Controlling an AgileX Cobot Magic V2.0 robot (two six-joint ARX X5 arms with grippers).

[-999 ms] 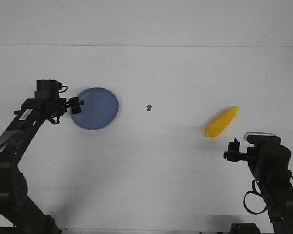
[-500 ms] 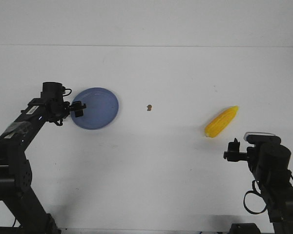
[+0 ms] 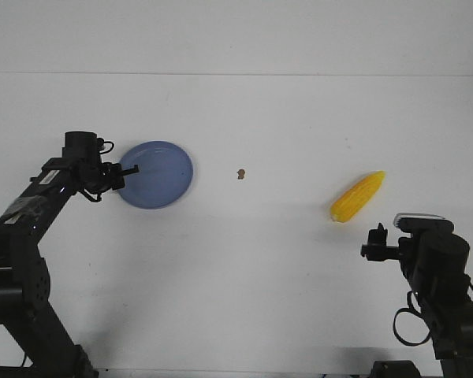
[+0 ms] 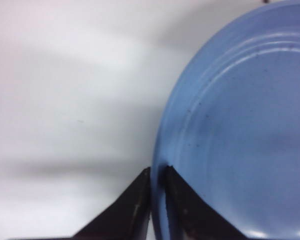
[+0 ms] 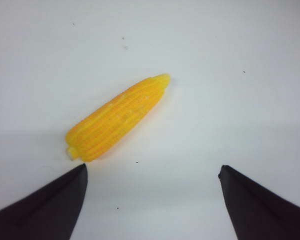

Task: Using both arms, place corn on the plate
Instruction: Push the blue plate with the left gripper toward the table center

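1. No brand, label or readable writing shows on the plate (image 3: 158, 174) or the corn (image 3: 357, 196).
2. One small brown speck (image 3: 240, 174) lies on the white tabletop (image 3: 252, 260) between plate and corn, well apart from both; nothing lies on the plate.
3. The left tool (image 4: 157, 172) sits at the plate's left edge, its two fingers nearly together and pinched on the blue rim, one finger outside it and one just inside.
4. The plate rests on the left half of the tabletop.
5. The right tool (image 5: 152, 172) has its fingers wide apart, holding nothing, just short of the corn.
6. The corn lies flat on the right side of the tabletop, its tapered tip pointing away from the robot and to the right, its blunt end near one finger of the right tool, apart from it.
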